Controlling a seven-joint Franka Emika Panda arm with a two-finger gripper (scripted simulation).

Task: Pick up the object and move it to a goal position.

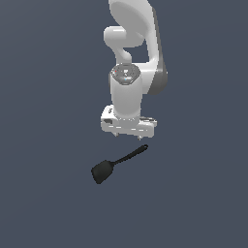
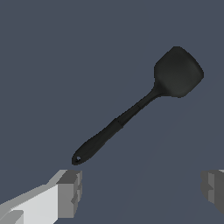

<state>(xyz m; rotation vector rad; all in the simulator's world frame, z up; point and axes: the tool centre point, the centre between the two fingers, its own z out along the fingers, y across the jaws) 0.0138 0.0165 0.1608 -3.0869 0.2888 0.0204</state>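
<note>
**Wrist view: spatula lies just ahead of an empty, wide-open end effector**

Wrist view shows the spatula (image 2: 131, 111) flat on the plain dark surface (image 2: 52, 52), its rounded-square blade at one end and its thin straight handle running diagonally back toward the camera. The handle's tip, with a small hanging hole, ends just short of one finger. No edge or corner of the surface appears in either view, so the spatula can only be placed against the arm: in the exterior view the spatula (image 1: 116, 163) sits just below and in front of the end effector (image 1: 128, 135), blade toward the exterior view's left.

The end effector (image 2: 140, 192) is spread wide, with one grey pad (image 2: 70, 192) and the other (image 2: 213, 188) at opposite sides of the wrist view. Nothing sits between them and they touch nothing. It appears to hang above the surface, though the gap is hard to judge.

The step in hand looks like the approach before the grasp. To do it well, the end effector should shift forward until the mid-handle lies between the fingers, and rotate so the fingers close across the handle rather than along it. Descending low enough matters, since the handle is thin and lies flat; a grip near the tip would likely let the blade end swing.

No goal marker is visible.
</note>
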